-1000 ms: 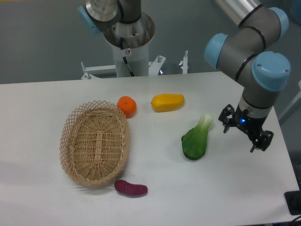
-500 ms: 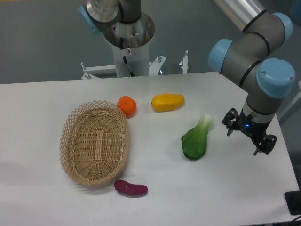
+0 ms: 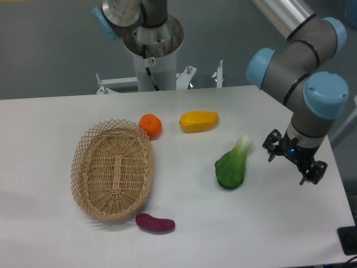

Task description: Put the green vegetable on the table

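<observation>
Lying flat on the white table, right of centre, the green vegetable, dark leafy end toward the near edge and pale stalk pointing up and away toward the far right; resting free, touched by nothing; hanging just to its right, the gripper, 2 dark fingers spread apart with nothing between them, clear of the vegetable and pointed down at the tabletop; above it the grey arm with pale blue joint caps, bending in from the upper right corner; sitting near the far side of the table, a yellow fruit, and to its left an orange, close against the far rim of the wicker basket; basket oval, on the left half of the table, nothing visible inside it; lying just beside the basket's near right edge, a purple sweet potato; standing behind the table at top centre, a grey cylindrical robot base on a white mount
</observation>
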### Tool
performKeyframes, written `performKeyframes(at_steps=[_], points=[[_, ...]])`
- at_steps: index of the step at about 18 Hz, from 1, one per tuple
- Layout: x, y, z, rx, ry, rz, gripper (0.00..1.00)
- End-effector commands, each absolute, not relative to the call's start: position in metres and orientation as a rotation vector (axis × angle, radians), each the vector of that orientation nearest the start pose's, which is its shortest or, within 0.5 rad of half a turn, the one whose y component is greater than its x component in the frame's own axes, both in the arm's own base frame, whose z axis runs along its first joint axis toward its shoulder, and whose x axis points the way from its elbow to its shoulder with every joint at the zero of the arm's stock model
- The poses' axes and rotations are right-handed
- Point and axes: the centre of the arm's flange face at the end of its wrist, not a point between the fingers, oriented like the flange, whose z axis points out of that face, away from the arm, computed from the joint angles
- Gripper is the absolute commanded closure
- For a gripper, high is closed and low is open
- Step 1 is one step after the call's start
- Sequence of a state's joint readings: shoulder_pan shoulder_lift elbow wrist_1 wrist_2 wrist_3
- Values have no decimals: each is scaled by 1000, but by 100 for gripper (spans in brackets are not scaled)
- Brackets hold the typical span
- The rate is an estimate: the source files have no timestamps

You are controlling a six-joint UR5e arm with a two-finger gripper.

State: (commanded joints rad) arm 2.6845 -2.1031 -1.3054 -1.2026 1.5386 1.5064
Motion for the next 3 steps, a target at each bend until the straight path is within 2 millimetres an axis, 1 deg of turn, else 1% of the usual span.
performKeyframes(at_steps=[3], points=[[-571, 433, 336, -3022, 604, 136, 0]])
